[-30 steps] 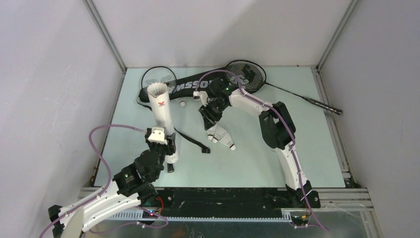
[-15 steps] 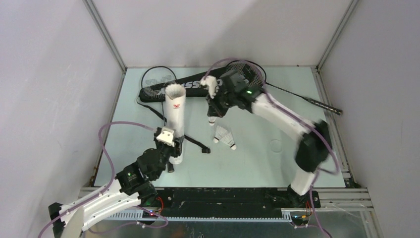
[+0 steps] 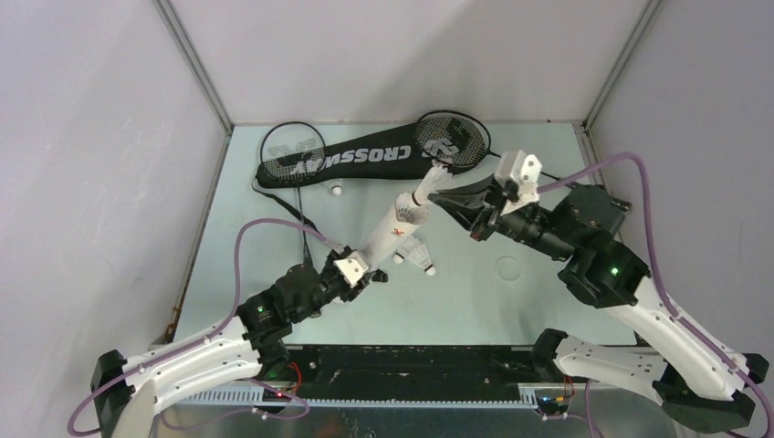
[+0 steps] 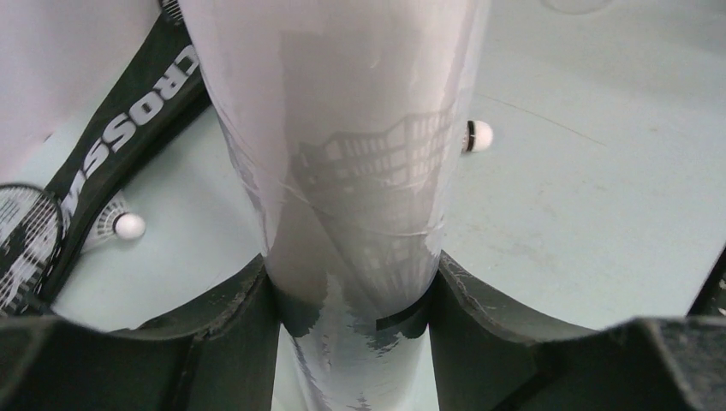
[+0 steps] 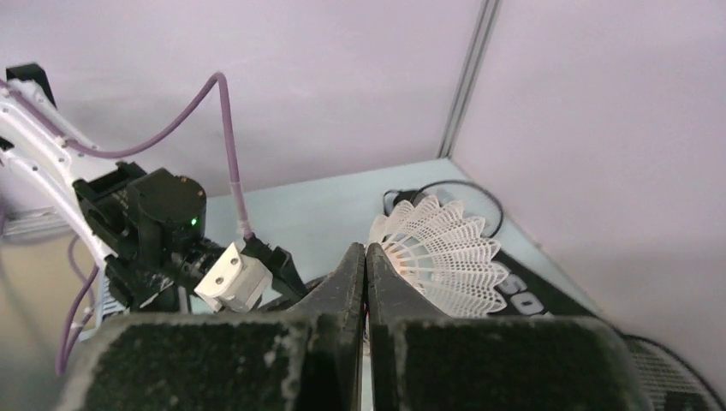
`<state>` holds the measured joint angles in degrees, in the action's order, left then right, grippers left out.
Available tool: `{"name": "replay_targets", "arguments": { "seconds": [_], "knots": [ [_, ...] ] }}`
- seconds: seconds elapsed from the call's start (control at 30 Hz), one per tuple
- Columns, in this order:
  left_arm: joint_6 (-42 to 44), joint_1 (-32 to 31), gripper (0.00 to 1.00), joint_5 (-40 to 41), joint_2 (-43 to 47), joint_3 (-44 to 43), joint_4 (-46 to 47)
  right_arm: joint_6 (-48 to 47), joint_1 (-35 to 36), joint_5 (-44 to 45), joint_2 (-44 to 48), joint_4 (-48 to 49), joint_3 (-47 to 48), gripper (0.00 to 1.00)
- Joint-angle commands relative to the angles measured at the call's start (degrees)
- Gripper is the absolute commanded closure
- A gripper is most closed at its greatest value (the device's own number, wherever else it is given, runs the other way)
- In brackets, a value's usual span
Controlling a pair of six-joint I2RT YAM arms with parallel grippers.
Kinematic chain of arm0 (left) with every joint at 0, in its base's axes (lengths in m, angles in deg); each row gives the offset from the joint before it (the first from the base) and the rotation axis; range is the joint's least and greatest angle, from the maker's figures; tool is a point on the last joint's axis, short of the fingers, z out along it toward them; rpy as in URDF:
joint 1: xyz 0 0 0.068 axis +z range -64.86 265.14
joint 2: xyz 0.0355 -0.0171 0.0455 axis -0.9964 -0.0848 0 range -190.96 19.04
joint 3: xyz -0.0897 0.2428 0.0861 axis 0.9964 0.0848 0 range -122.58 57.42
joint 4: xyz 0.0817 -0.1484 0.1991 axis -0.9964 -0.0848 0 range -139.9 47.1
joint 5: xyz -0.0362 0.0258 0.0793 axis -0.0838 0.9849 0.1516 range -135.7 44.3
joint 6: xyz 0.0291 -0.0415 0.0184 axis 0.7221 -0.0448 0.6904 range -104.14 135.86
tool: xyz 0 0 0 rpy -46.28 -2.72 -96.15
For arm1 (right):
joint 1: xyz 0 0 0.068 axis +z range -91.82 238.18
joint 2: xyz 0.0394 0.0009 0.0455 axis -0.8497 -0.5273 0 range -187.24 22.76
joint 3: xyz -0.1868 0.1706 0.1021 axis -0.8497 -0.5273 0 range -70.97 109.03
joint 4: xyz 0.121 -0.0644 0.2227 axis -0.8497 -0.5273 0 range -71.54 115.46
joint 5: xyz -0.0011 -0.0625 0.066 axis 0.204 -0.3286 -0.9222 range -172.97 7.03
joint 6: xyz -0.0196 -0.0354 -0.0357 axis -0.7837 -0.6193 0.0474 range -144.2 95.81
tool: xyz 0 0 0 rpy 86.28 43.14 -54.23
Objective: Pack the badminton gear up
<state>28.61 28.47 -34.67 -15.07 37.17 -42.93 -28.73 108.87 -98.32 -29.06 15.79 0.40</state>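
Pressed together, the jaws of the right gripper are meeting the rim of a white shuttlecock at the centre of the right wrist view. They appear to be pinching the edge of its skirt, though the contact itself is hard to make out.

In the overhead view, that shuttlecock is sitting at the open mouth of the long white tube, just above the middle of the frame. The right arm is reaching in from the right side.

The left gripper is clamping the tube near its lower end, one finger pressing on each side. It is holding the tube tilted, mouth pointing toward the upper right, with the left arm stretching in from the lower left corner.

Two loose shuttlecocks are lying on the pale green table just to the lower right of the tube. A lone shuttlecock is lying just below the black "CROSSWAY" bag, which is stretching across the upper middle of the frame.

One racket head is showing at the bag's left end and a second racket head at its right end.
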Motion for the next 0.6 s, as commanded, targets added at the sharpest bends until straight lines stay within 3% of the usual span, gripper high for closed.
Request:
{"name": "replay_targets", "arguments": {
  "seconds": [0.0,0.43,0.57],
  "knots": [
    [3.13,-0.29,1.0,-8.2,-0.68,-2.22,4.62,2.65,1.8,1.48,-2.87,-2.61,-2.02,1.0],
    [4.9,-0.29,1.0,-10.56,0.77,-0.76,4.89,7.21,3.29,-4.14,-4.6,-13.5,-1.68,0.98],
    [7.21,-0.29,1.0,-14.74,0.28,-1.32,3.15,10.17,3.39,-6.12,-6.82,-16.24,-0.79,0.96]
  ]
}}
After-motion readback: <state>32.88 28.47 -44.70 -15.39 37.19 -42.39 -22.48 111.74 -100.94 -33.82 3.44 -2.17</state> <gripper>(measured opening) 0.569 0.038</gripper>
